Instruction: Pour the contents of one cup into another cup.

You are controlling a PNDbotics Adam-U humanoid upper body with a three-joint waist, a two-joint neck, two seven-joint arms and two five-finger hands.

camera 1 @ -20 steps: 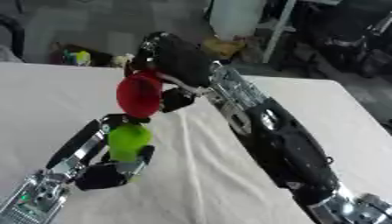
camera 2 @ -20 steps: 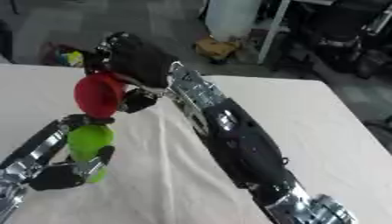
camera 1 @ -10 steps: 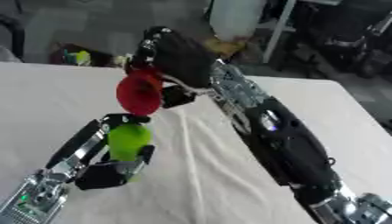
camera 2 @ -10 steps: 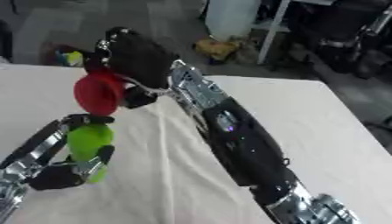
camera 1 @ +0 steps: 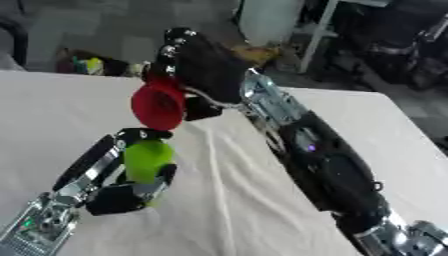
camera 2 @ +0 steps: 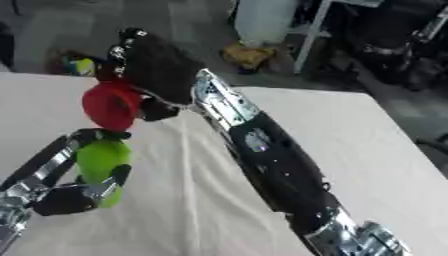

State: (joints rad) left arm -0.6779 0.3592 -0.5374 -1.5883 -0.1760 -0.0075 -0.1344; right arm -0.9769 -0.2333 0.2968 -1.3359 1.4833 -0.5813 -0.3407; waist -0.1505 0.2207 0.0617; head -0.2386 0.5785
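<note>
A red cup [camera 1: 159, 103] is tipped on its side, its mouth turned toward the camera and downward, directly above a green cup [camera 1: 147, 161]. My right hand [camera 1: 199, 61] is curled round the red cup from behind and holds it in the air. My left hand [camera 1: 122, 192] comes in from the lower left and is curled round the green cup, which stands about upright over the white cloth. The two cups nearly touch, rim to rim. What is inside either cup is hidden.
A white cloth [camera 1: 262, 200] with creases covers the table [camera 2: 376, 150]. Beyond its far edge lies a dark floor with a white cylinder [camera 1: 271, 20], table legs, chairs and small coloured items [camera 1: 87, 65] at the far left.
The red cup has tipped a little further over the green cup. The left hand and the green cup have stayed where they were.
</note>
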